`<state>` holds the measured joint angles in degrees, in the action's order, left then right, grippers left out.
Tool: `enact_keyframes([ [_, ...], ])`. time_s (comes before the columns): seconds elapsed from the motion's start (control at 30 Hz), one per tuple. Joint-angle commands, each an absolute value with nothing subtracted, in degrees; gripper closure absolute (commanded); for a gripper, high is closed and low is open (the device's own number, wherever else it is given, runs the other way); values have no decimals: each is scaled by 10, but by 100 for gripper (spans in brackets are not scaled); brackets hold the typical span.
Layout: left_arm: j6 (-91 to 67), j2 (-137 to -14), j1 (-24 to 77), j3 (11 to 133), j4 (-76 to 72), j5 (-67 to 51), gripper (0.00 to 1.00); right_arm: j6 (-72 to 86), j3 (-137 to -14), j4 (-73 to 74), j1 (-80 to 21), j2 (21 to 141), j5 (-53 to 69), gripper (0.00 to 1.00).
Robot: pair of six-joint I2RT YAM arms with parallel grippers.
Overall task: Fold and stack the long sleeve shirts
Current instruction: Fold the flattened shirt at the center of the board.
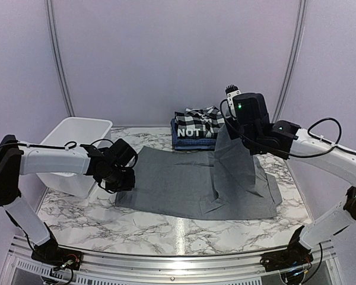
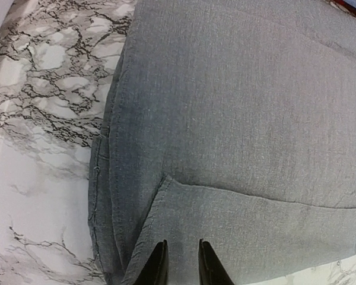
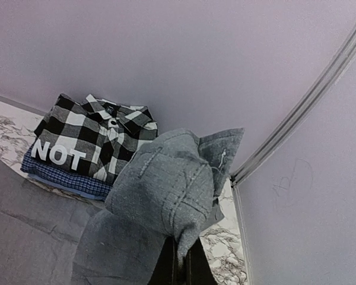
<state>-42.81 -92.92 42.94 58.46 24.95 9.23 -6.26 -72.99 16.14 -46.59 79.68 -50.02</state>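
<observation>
Marble-patterned tabletop (image 1: 166, 228) under pale lilac walls, and the plain grey button-up cloth shirt (image 1: 178, 184) lies spread across its middle, its right side pulled up into a peak. My right gripper (image 3: 179, 252) is clamped tight on that bunched cloth, with what looks like a cuff or collar flopping over the fingers. My left gripper (image 2: 183, 242) hovers at the shirt's left edge above a folded-in flap, jaws only narrowly parted and nothing visibly between them.

My worries: the right grip looks like a small pinch on a thick wad, so the cloth could slide out mid-fold and drop in a heap. With nothing pinning the left side, pulling across may drag the whole shirt and skew the fold. The stack of folded shirts, white-lettered black-and-white plaid (image 1: 203, 116) over blue checked (image 1: 193, 142), sits just behind the raised cloth; a wide swing could knock it.
</observation>
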Motion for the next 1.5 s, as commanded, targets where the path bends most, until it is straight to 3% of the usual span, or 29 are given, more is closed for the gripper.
enact_keyframes([
  [0.0,-417,-955,428,591,236,61,82,-57,-751,189,-461,792,-568,100],
  [0.23,-419,-973,425,589,227,63,85,-81,-763,201,-461,775,-586,100],
  [0.43,-397,-974,418,607,231,117,74,-48,-754,227,-461,774,-545,100],
  [0.67,-347,-1016,410,638,233,96,63,-25,-745,224,-461,774,-513,100],
  [1.0,-303,-1046,400,641,218,42,61,-25,-742,217,-460,781,-505,100],
  [1.13,-297,-1049,400,644,216,34,64,-22,-742,217,-461,781,-505,100],
  [1.47,-291,-1052,400,641,216,31,87,-23,-743,218,-460,779,-505,100],
])
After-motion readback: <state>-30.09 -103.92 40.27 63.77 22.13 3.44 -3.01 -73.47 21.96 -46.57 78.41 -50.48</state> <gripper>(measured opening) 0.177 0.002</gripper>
